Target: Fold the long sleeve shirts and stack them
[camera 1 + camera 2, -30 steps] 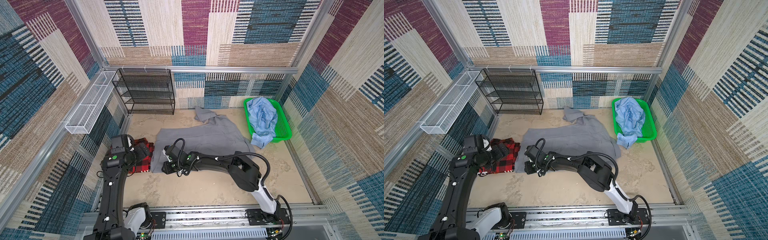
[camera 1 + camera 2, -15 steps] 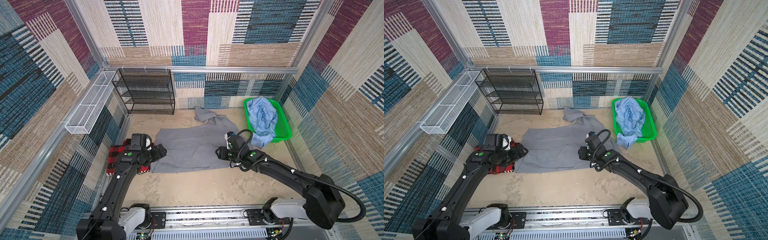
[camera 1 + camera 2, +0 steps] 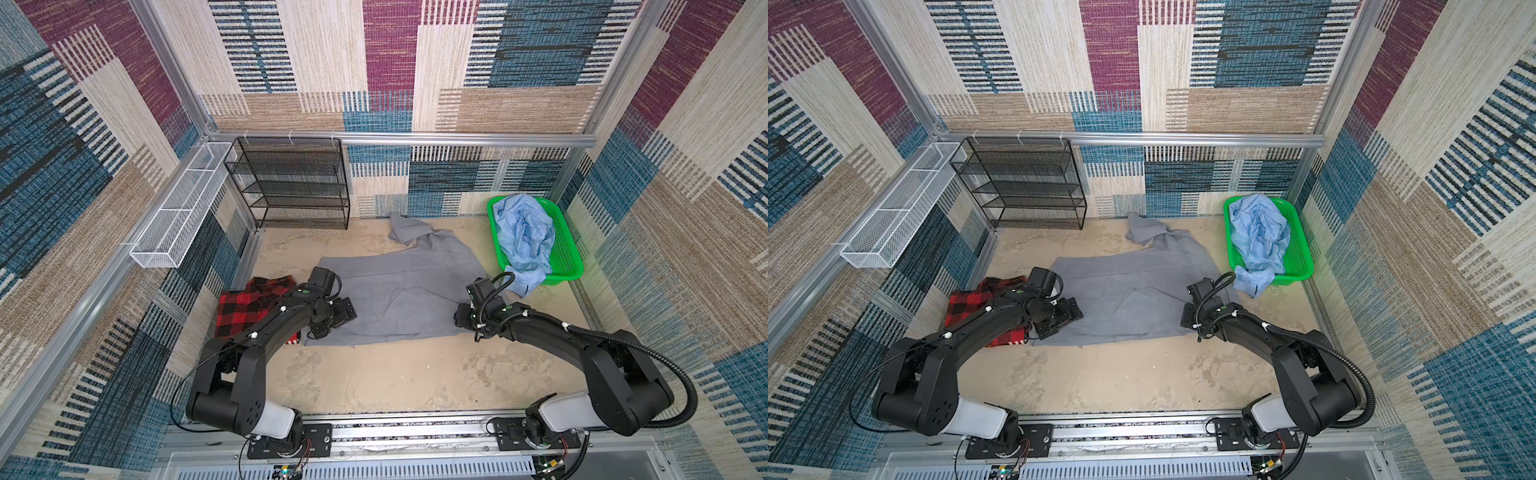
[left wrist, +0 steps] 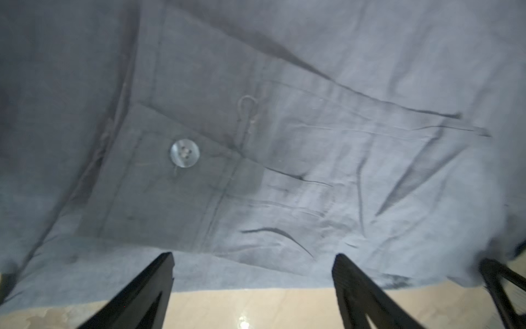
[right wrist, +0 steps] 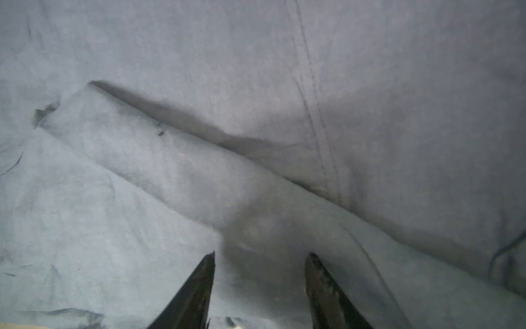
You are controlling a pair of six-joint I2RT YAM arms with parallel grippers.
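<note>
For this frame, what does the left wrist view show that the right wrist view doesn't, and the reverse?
Left wrist only: a cuff of the grey shirt with a pale button, and a broad strip of tan table past the shirt's edge; the left gripper stands wide open. Right wrist only: a long raised fold lying diagonally, a double stitched seam, almost no table; the right gripper is open less wide. Both: grey shirt cloth fills most of the view, with nothing clamped between the black jaws.
</note>
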